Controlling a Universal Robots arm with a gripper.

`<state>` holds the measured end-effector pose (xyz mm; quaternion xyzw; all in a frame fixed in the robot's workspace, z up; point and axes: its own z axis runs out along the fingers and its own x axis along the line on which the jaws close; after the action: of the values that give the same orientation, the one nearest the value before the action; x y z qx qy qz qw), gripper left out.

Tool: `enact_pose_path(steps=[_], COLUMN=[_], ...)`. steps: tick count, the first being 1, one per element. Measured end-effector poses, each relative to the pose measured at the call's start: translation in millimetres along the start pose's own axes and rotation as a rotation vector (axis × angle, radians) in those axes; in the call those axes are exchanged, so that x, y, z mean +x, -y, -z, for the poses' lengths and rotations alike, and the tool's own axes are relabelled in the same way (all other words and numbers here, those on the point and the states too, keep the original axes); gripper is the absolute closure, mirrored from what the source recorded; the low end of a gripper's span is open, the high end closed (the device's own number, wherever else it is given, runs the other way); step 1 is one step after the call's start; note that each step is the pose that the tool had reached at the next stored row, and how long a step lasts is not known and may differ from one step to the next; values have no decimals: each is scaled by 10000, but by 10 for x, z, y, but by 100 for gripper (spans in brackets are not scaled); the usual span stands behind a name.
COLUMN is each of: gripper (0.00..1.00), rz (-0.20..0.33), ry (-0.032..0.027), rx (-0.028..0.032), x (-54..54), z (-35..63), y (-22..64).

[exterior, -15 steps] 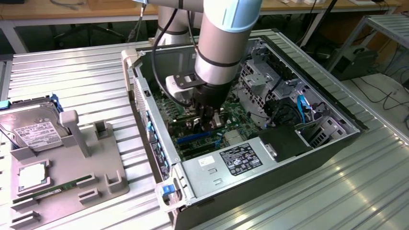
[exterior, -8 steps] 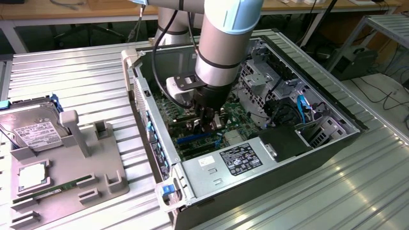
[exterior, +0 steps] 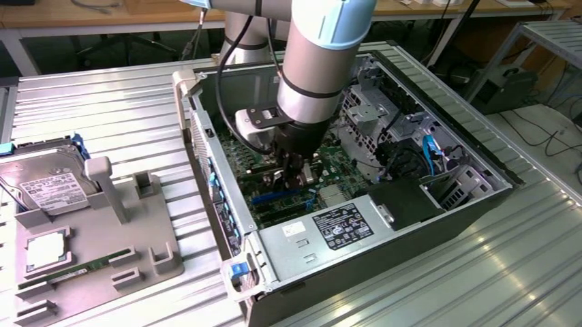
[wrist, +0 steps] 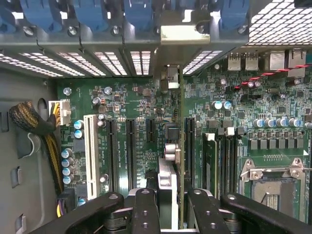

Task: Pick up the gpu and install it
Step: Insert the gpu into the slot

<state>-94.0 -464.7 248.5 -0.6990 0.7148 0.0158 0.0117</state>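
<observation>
The black-fingered gripper [wrist: 173, 214] clamps the thin green gpu card [wrist: 167, 187] edge-on, close among black motherboard slots [wrist: 130, 151]. The silver power supply's label [exterior: 341, 227] is unreadable.

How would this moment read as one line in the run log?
stage: install | jaws: shut on gpu | gpu: upright, edge-on over motherboard slots | seated: cannot tell | place: inside open computer case

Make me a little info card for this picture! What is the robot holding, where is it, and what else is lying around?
Holding: gpu, seen edge-on, clamped in the end effector
Where: inside the open computer case, just over the motherboard slots
Pushed into a slot: cannot tell
Outside the case: hard drive sitting in a gray tray, toward the exterior view's left
</observation>
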Motion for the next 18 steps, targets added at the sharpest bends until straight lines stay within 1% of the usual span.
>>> enact_pose_path(steps=[4, 9, 13, 18], gripper=[72, 72, 72, 72], rz=[-1, -2, -3, -4], ry=[2, -1, -1, -2], rx=[-34, -46, -96, -100], x=[0, 1, 1, 2], z=[-10, -23, -30, -34], y=[-2, -15, -24, -26])
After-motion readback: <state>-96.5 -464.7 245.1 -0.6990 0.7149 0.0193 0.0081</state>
